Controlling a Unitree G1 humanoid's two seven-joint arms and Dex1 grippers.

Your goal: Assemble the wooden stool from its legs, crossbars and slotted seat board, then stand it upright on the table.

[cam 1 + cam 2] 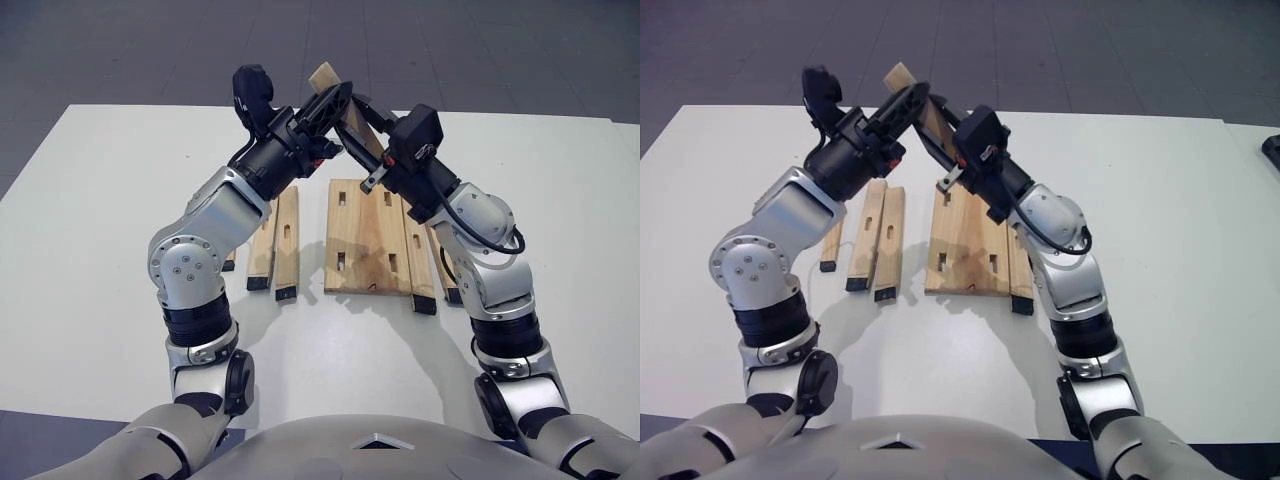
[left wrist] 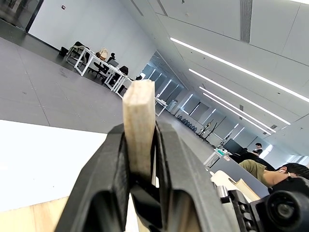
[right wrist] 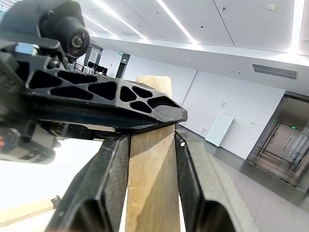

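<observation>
table (image 1: 100, 200): white, carries all the parts
far-left part: short dark-tipped wooden strip (image 1: 230, 264) flat on the table, mostly hidden by the left arm
left legs (image 1: 275, 245): two wooden bars with dark near ends, flat, side by side and touching or nearly so, long way running near to far, just left of the seat board with a gap between
left pincer (image 1: 343, 97): raised over the far end of the seat board, clamped on the wooden piece; in the left wrist view its fingers (image 2: 108, 159) press both sides of the piece
wooden piece (image 1: 323, 76): off the table, tilted, upper end up and far-left above both pincers, lower end hidden behind the right pincer; can't tell if leg or crossbar
right pincer (image 1: 360, 104): tip to tip with the left pincer, also clamped on the wooden piece; in the right wrist view its fingers (image 3: 108, 179) sit on both sides of the piece, with a left pincer finger crossing in front
seat board (image 1: 365, 235): flat on the table between the two arms, slots facing up
right legs (image 1: 422, 265): dark-tipped bars flat against the seat board's right edge, partly under the right arm
</observation>
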